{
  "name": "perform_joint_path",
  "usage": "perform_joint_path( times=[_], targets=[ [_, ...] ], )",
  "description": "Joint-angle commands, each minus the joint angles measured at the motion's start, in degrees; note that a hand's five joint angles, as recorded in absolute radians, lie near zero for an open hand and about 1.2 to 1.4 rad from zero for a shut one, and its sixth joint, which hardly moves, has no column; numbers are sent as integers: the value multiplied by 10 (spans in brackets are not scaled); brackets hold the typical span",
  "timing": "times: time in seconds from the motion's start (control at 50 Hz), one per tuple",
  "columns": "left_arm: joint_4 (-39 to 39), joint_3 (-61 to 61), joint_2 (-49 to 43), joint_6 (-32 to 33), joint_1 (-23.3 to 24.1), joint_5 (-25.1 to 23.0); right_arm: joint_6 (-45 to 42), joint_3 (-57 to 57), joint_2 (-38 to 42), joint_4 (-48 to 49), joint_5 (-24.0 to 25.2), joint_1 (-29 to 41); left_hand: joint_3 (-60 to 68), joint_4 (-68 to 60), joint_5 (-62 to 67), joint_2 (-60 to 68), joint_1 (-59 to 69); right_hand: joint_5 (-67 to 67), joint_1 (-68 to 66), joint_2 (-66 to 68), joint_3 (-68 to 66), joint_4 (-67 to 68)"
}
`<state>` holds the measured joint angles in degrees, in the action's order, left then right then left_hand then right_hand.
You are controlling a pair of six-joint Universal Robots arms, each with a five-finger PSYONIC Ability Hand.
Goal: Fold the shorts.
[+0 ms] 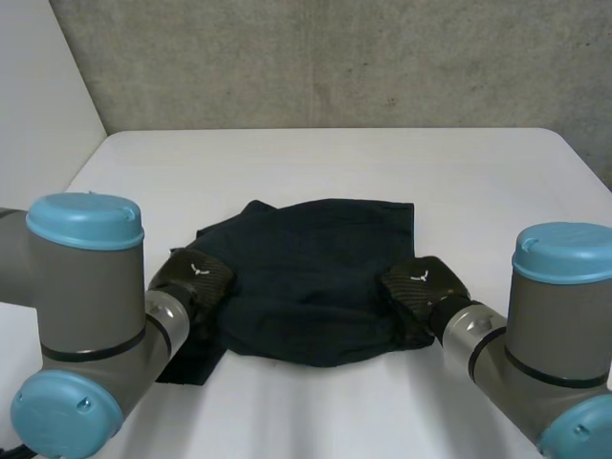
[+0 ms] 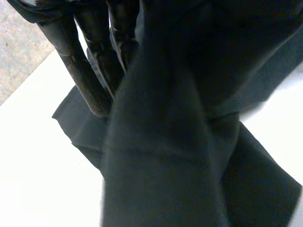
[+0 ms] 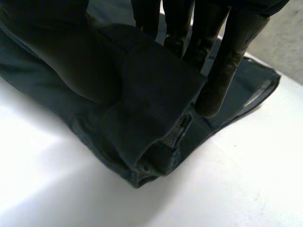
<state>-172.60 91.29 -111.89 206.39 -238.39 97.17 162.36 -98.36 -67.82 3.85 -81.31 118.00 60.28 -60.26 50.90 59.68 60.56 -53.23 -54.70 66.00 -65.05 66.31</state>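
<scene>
The dark navy shorts (image 1: pixel 316 277) lie on the white table (image 1: pixel 335 158), their near edge lifted and bulging between my two hands. My left hand (image 1: pixel 196 277) is at the shorts' near left edge. In the left wrist view a broad fold of the shorts (image 2: pixel 165 142) rises in front of its straight fingers (image 2: pixel 90 71) and is pinched against them. My right hand (image 1: pixel 426 285) is at the near right edge. Under its palm a thick bunch of the shorts (image 3: pixel 151 104), with a zipper showing, is held against its fingers (image 3: pixel 227 61).
A flat corner of the cloth (image 1: pixel 191 361) trails on the table by my left arm. Bare white table lies all round the shorts, and a grey wall (image 1: pixel 335 57) stands behind the far edge.
</scene>
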Motion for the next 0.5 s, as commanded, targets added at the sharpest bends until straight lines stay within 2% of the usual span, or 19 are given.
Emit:
perform_joint_path(
  times=[0.02,0.26,0.38,0.44,0.5],
  targets=[
    [-5,54,19,-5,-5,2,-4,5,-6,12,-7,-4,-157,157,-164,-151,-160,-168,-253,140,-150,137],
    [-50,92,31,-2,-24,8,-6,-4,-11,12,-10,-5,-146,146,-152,-140,-149,-168,-253,140,-150,137],
    [-56,101,40,-2,-31,29,-13,-6,-13,12,-9,-5,-11,11,-18,-5,-14,-168,-253,140,-150,137],
    [-52,108,73,-2,-30,32,-30,-3,-27,7,-9,-5,190,-190,184,196,187,-168,-253,140,-150,137],
    [-46,110,124,2,-27,29,-69,4,-68,-8,-9,-5,197,-197,191,203,194,-168,-253,140,-150,137]
  ],
)
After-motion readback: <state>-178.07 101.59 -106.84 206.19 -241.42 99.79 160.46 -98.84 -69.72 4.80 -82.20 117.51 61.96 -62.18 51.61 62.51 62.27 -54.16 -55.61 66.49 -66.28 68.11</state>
